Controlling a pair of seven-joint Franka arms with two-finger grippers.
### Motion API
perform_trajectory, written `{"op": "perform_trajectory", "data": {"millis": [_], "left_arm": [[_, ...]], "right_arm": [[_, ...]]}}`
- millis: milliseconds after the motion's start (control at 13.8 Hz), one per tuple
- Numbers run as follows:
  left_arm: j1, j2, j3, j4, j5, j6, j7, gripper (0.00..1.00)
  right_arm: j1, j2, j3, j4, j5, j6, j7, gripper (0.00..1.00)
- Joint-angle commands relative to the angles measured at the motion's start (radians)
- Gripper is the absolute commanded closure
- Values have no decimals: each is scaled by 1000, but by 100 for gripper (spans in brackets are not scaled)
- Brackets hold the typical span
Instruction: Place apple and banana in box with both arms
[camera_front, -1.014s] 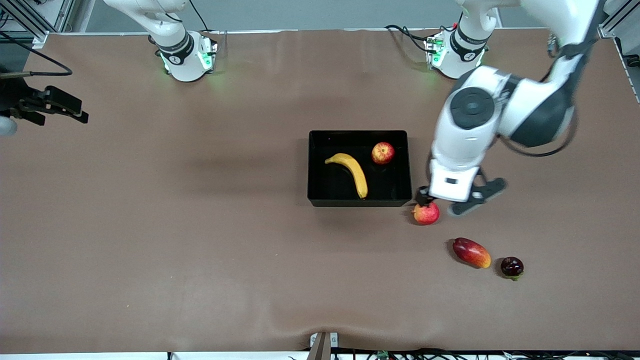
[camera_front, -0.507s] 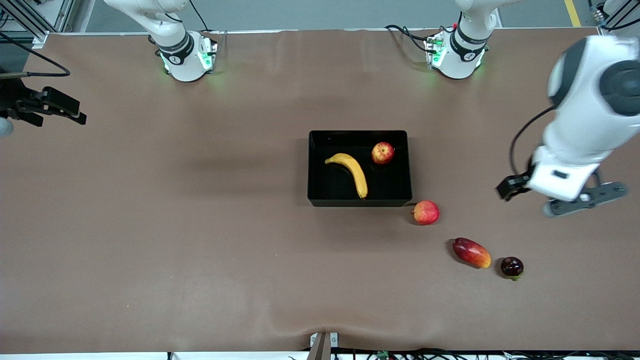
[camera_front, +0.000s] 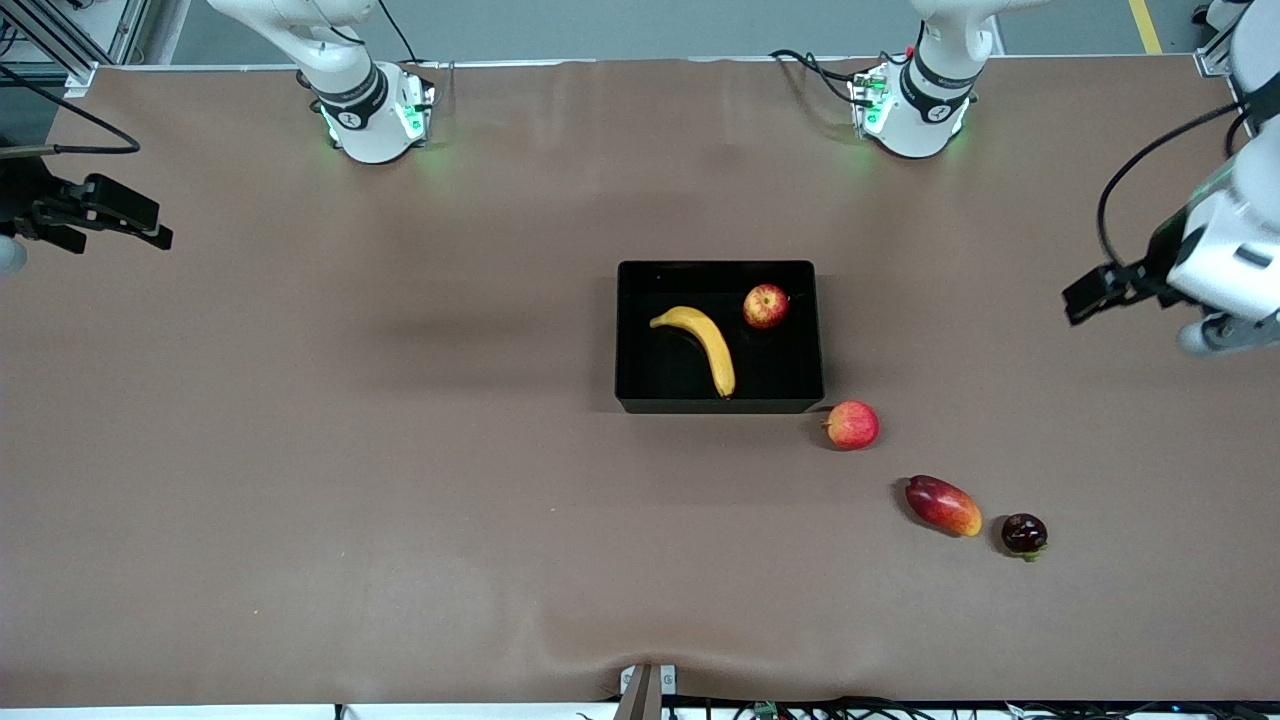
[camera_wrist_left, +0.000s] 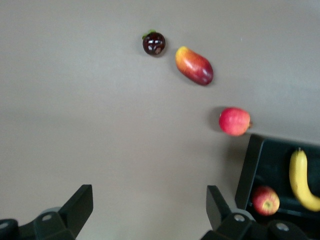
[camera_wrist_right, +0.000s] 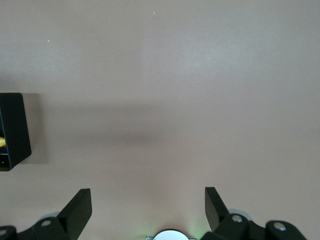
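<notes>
Two fruits lie inside the box (camera_front: 719, 400): the banana (camera_front: 702, 343) stretches across its middle, and the apple (camera_front: 766, 306) sits just beside it, in the corner farther from the front camera toward the left arm's end of the worktop (camera_front: 400, 450). Outside the box, a pinker apple (camera_front: 852, 425) rests close to its nearer corner; a red-and-yellow mango (camera_front: 943, 505) and a dark plum (camera_front: 1024, 534) lie nearer the camera still, toward the left arm's end. Left claw (camera_wrist_left: 150, 212) hangs over bare worktop at that end, its fingers spread wide and empty. Right claw (camera_wrist_right: 148, 212) hangs over bare worktop at the right arm's end, likewise spread and empty.
</notes>
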Motion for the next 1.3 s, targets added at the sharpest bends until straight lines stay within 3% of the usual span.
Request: {"op": "perform_trajectory", "data": {"millis": [0, 217, 362, 724, 1231], "left_arm": [[-73, -74, 122, -71, -52, -4, 84, 0], [-108, -78, 157, -77, -53, -4, 89, 0], [-168, -106, 223, -103, -54, -2, 89, 0], [-197, -196, 225, -163, -55, -2, 89, 0], [-203, -180, 217, -115, -83, -4, 99, 0]], "right_arm": [[-19, 7, 12, 18, 10, -9, 0, 0], [-19, 7, 12, 18, 10, -9, 0, 0], [-19, 7, 12, 16, 10, -9, 0, 0], [-18, 7, 12, 16, 10, -9, 0, 0], [-8, 6, 13, 12, 15, -4, 1, 0]]}}
